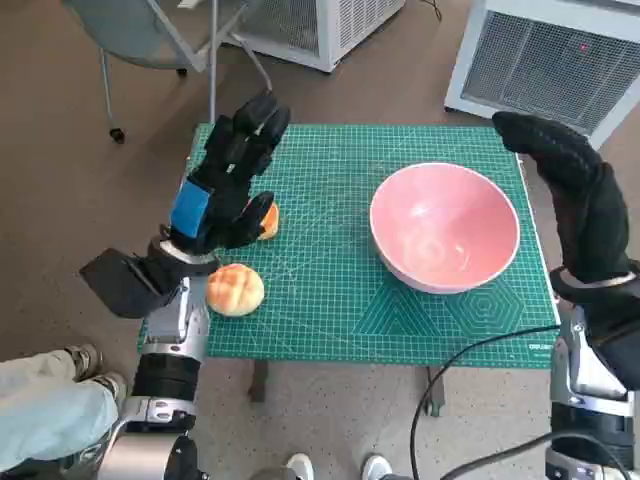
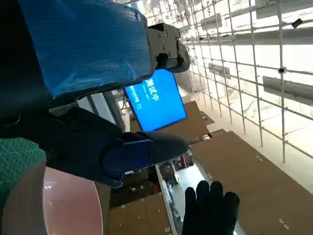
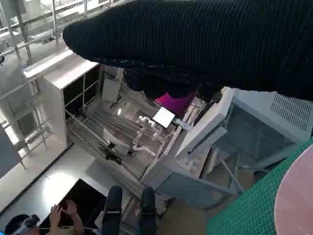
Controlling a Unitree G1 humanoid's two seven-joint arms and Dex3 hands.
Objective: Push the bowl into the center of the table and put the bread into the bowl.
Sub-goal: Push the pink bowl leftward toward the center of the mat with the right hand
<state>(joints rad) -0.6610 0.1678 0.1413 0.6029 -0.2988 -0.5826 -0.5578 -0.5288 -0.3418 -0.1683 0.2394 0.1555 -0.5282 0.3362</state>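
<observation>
The pink bowl [image 1: 445,226] sits right of the mat's [image 1: 330,290] middle; bread [image 1: 235,289] lies near the left hand [image 1: 225,180], fingers spread, empty. The right hand [image 1: 570,190], seemingly empty, hovers beside the bowl.

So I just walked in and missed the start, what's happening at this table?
A humanoid robot is working over a green cutting mat. A pink bowl sits empty on the mat's right side, and a bread roll lies near the left front edge. Its left hand is raised above the mat, fingers spread, holding nothing, partly hiding an orange item. The gloved right hand is lifted beside the bowl, not touching it.
</observation>
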